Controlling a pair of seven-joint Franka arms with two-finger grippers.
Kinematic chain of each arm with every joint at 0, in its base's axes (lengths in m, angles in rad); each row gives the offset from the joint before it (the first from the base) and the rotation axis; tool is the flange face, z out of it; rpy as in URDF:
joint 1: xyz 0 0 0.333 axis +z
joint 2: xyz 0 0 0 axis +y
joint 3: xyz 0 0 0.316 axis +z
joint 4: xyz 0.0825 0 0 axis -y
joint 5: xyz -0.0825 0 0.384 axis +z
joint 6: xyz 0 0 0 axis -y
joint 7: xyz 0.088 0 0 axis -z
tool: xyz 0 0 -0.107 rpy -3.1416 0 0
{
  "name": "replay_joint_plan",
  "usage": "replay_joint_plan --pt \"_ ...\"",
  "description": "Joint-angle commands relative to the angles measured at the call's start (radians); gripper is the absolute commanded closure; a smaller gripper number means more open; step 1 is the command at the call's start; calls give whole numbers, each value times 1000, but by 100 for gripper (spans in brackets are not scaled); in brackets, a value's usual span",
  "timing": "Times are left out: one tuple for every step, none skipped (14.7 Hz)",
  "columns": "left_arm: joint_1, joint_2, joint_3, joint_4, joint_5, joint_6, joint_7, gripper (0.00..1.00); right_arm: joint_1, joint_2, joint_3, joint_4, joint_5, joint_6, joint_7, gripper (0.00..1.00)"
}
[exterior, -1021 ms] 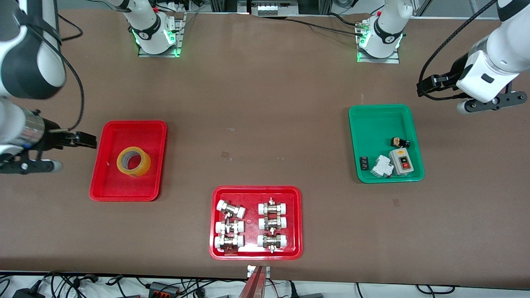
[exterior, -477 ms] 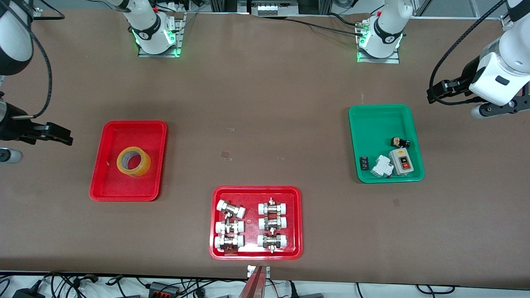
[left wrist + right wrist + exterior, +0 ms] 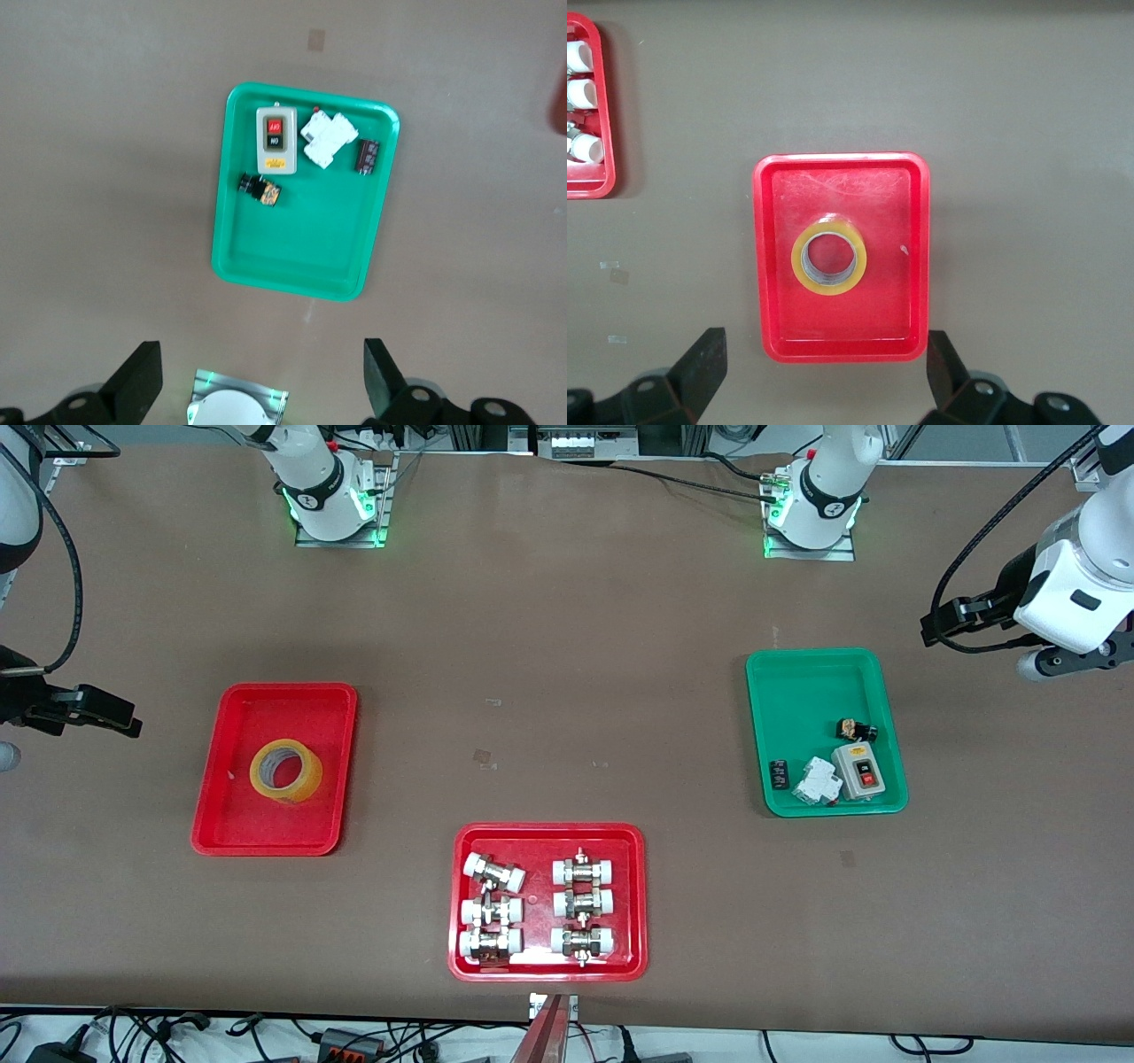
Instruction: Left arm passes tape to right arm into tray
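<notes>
The tape (image 3: 285,771), a yellow translucent ring, lies flat in the plain red tray (image 3: 266,849) toward the right arm's end of the table. It also shows in the right wrist view (image 3: 828,258), lying in the middle of the tray (image 3: 833,323). My right gripper (image 3: 824,341) is open and empty, high above the table just off the tray's rim. My left gripper (image 3: 261,354) is open and empty, high over bare table between the green tray (image 3: 292,257) and its own base (image 3: 235,409). Its hand shows in the front view (image 3: 1067,611).
A wider red tray (image 3: 633,903) with metal-and-white pipe fittings sits near the front edge at mid-table. The green tray (image 3: 797,691) holds a switch box, a breaker and small dark parts. Both arm bases stand along the table's edge farthest from the front camera.
Both arms have drawn outward toward their ends of the table; the right gripper has moved away from the plain red tray. The tape has stayed still in the tray.
</notes>
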Motion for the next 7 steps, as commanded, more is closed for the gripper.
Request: replay_joint_plan --pt "-4 7 -17 25 0 -20 19 0 -18 -108 21 -152 -8 71 11 0" --pt "-3 6 -20 22 -17 -2 19 0 -18 -157 21 -230 -11 107 11 0" --pt "7 9 -19 17 -43 30 19 0 -18 -207 21 -302 -11 134 11 0" --pt "14 10 -19 17 -49 55 22 0 -18 -240 21 -350 -12 154 11 0" --pt "14 12 -17 17 -43 60 32 0 -21 -266 21 -384 -12 158 9 0" --pt "16 10 -17 16 -45 52 36 0 -21 -295 21 -418 -12 158 9 0" --pt "16 7 -17 11 -45 42 36 0 -20 -315 21 -442 -11 155 11 0"
